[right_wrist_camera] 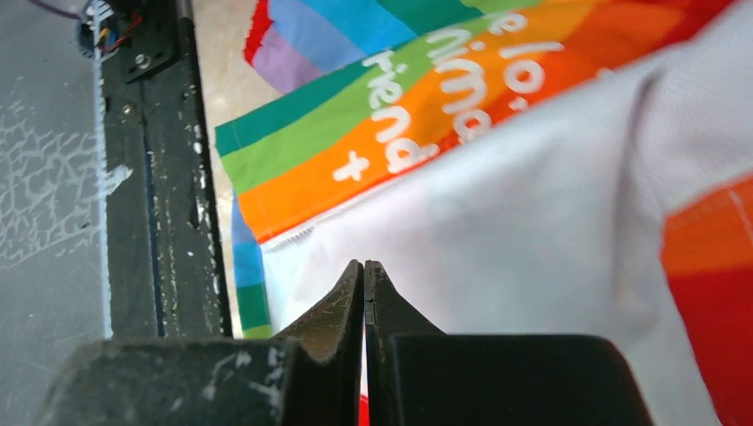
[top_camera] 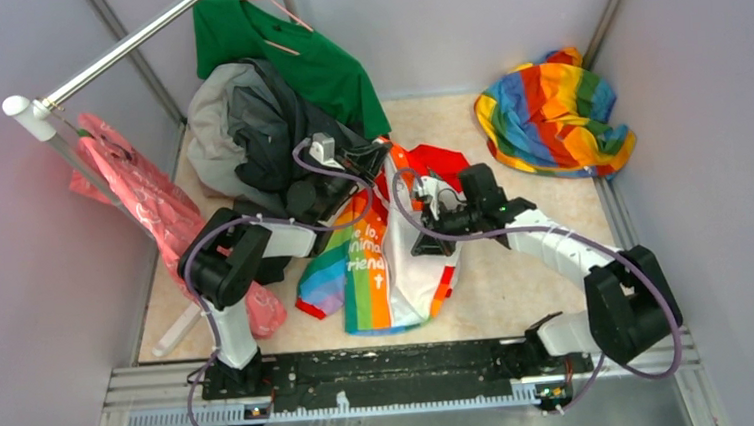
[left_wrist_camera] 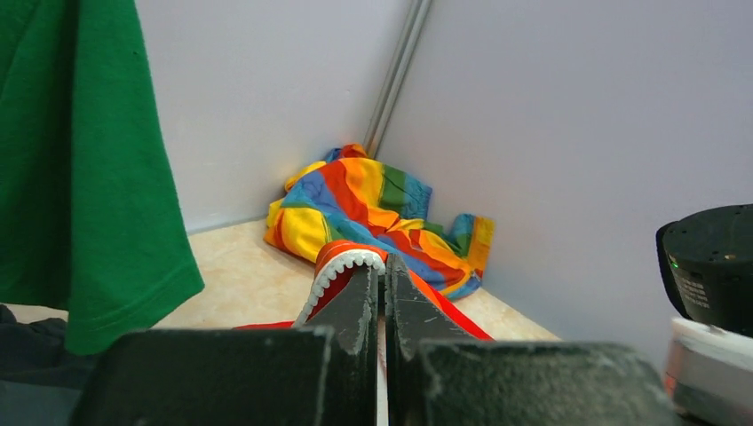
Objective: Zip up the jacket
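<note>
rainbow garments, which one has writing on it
The jacket in the middle: it has white panels and lettering on its stripes. The rainbow cloth bunched in the far right corner shows only stripes.

Left arm (top_camera: 219, 269), right arm (top_camera: 556, 246): white links, black joints. Purple cables (top_camera: 679, 324) looped alongside. Black fingers (right_wrist_camera: 333, 315), scuffed edges.

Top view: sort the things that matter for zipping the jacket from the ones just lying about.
For the job:
- jacket
- its zipper strip
- left fingers, shut on the strip
- right fingers, shut but empty over the white cloth

Lying about:
- rainbow cloth
- green shirt
- dark grey garment
- pink cloth
- clothes rail
</note>
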